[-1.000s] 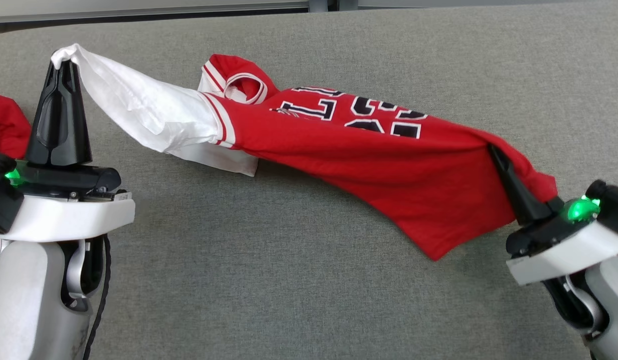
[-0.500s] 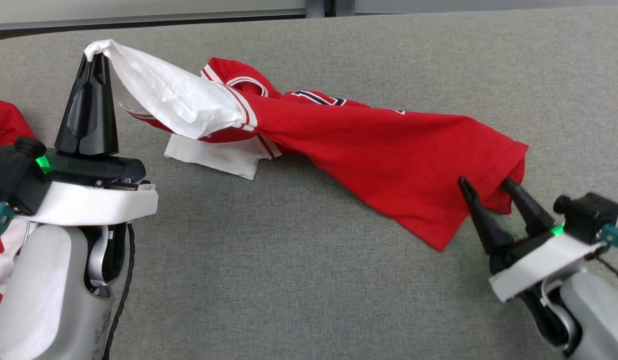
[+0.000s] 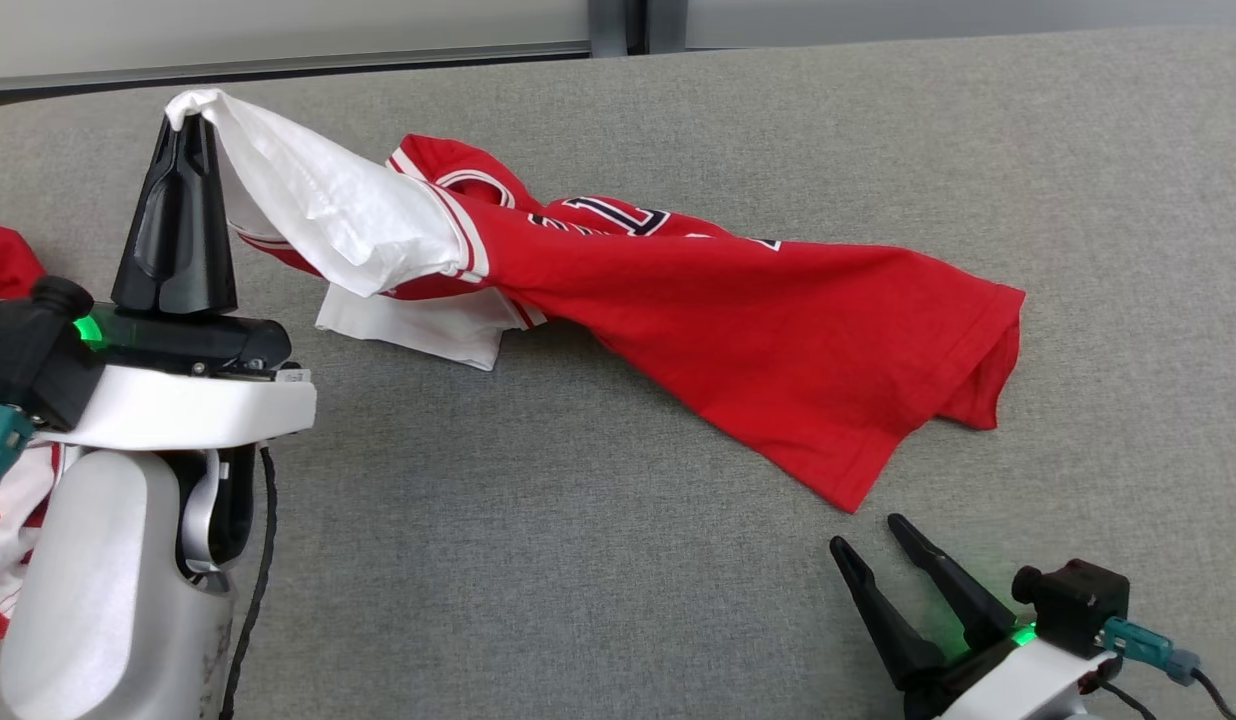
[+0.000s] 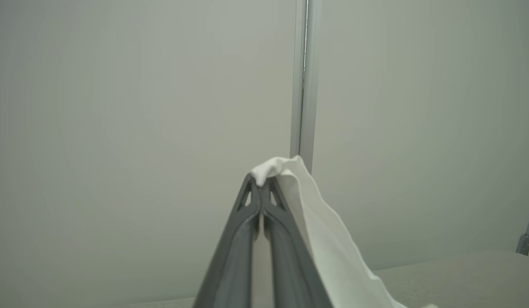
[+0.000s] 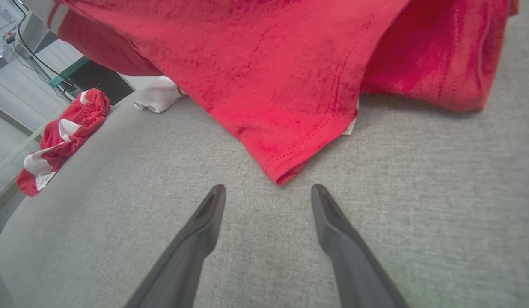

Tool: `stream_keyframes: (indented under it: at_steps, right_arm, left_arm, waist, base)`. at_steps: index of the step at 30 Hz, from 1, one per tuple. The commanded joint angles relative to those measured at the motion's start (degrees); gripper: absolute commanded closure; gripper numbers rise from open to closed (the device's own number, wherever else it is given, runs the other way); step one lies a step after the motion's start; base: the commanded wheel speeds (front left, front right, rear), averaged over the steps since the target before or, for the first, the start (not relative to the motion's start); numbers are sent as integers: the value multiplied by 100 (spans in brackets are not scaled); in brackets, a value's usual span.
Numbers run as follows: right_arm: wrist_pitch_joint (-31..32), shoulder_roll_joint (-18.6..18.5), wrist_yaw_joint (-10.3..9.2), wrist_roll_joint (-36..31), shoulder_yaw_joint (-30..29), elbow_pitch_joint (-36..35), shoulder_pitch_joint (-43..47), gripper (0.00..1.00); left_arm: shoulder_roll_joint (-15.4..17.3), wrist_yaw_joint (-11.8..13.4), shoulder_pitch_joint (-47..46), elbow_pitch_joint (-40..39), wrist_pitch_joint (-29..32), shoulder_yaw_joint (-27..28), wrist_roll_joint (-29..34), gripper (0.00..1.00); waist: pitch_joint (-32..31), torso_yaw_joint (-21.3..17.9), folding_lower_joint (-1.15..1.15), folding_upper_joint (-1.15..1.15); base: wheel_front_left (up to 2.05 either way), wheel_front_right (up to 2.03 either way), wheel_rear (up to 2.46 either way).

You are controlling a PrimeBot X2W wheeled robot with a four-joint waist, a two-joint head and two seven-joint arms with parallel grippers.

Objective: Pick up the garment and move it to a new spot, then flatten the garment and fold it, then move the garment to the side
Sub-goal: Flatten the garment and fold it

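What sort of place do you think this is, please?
Probably a lab or office test room rather than a home: a large table covered in grey fabric, plain pale wall panels behind it, and loose cables past the table's edge.

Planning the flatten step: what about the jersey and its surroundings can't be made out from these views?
Head view: chest lettering on the jersey, mostly buried in folds, unreadable.
Head view: lower white sleeve, partly tucked under the red body.
Head view: second red-and-white garment, cut by the left edge and blocked by the left gripper and its arm.
Left wrist view: held sleeve runs off the bottom edge.
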Motion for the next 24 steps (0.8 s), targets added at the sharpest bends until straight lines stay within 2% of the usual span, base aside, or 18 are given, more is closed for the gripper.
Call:
stream_keyframes:
  at_steps: [1, 7, 8, 10, 11, 12, 19, 24]
  right_arm:
    - [0, 27, -1, 147, 121, 177, -120, 0]
    - [-1, 99, 0, 473, 477, 631, -474, 0]
    - [-1, 123, 1, 495, 468, 662, -502, 3]
    - [-2, 165, 1, 522, 463, 719, -523, 56]
    - [-1, 186, 1, 544, 484, 745, -526, 75]
    - [3, 203, 1, 551, 498, 763, -543, 100]
    - [1, 199, 1, 550, 502, 740, -586, 100]
    - [-6, 68, 0, 378, 100, 204, -534, 100]
  left_arm:
    - [-36, -64, -39, 39, -2, 11, 62, 100]
    - [-232, -193, -135, 169, -1, 22, 160, 100]
    - [-248, -213, -128, 185, -2, 35, 182, 100]
    - [-274, -244, -126, 207, -2, 61, 201, 100]
    - [-285, -252, -125, 221, -2, 78, 218, 100]
    - [-303, -271, -124, 231, -1, 92, 234, 100]
    - [-385, -334, -156, 280, -2, 199, 294, 100]
    - [-395, -398, -172, 206, -2, 331, 359, 100]
  waist:
    - [-4, 35, 0, 0]
    - [8, 189, 0, 0]
    - [11, 198, 0, 0]
    - [15, 213, 0, 0]
    - [16, 217, 0, 0]
    - [20, 219, 0, 0]
    - [34, 184, 0, 0]
    - [-90, 74, 0, 0]
  base:
    - [0, 0, 0]
    - [0, 0, 0]
    - [0, 0, 0]
    - [0, 0, 0]
    - [0, 0, 0]
    - [0, 0, 0]
    - [0, 0, 0]
    - [0, 0, 0]
